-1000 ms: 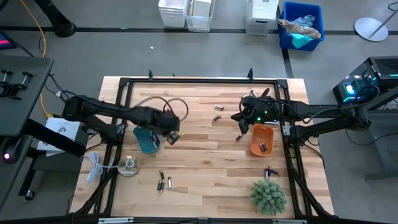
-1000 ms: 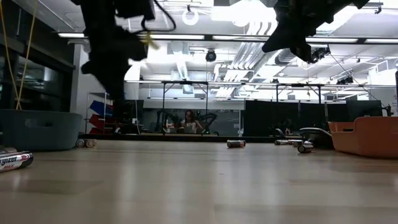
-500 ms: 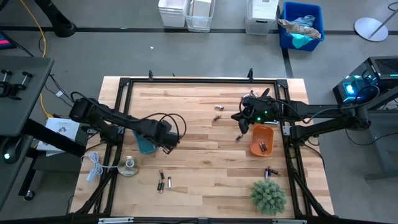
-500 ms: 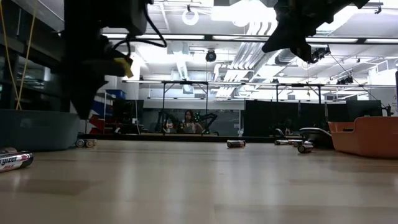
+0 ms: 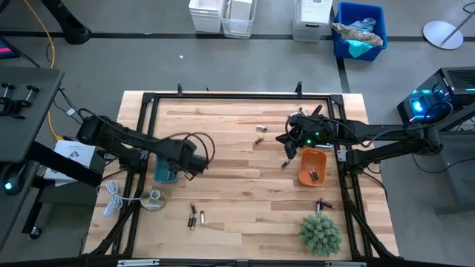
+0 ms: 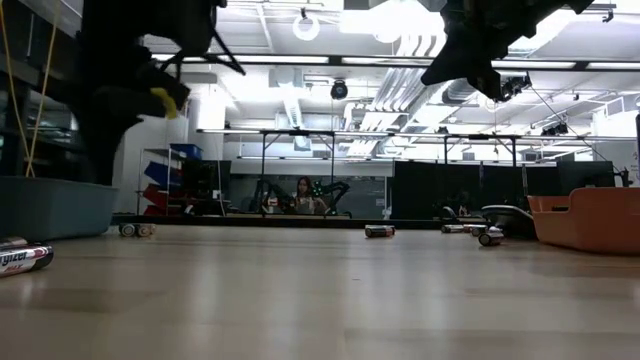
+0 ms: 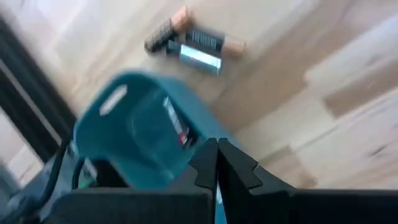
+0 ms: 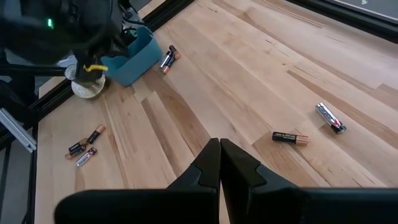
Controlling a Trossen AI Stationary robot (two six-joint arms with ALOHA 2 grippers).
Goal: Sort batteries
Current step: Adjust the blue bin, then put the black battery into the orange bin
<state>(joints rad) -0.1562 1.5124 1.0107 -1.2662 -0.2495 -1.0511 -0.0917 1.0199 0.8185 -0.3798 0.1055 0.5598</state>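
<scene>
Sort, I judge part done | orange tray (image 5: pixel 312 166): two batteries (image 5: pixel 314 175) in | teal tray (image 5: pixel 165 172): one visible | loose batteries (image 5: pixel 196 216) remain across table (image 5: pixel 245 193) | left gripper (image 5: pixel 194 165) closed, empty, over teal tray | right gripper (image 5: pixel 288 144) closed, empty, beside orange tray

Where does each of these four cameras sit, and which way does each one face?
High: above, straight down on the table; both arms show.
Low: table height, looking level across into the room; both arms hang in from above.
Left wrist: on the left arm, facing the teal tray; left gripper shut.
Right wrist: on the right arm, facing across the table; right gripper shut.
Shared: both wrist views show the teal tray and the batteries beside it.
</scene>
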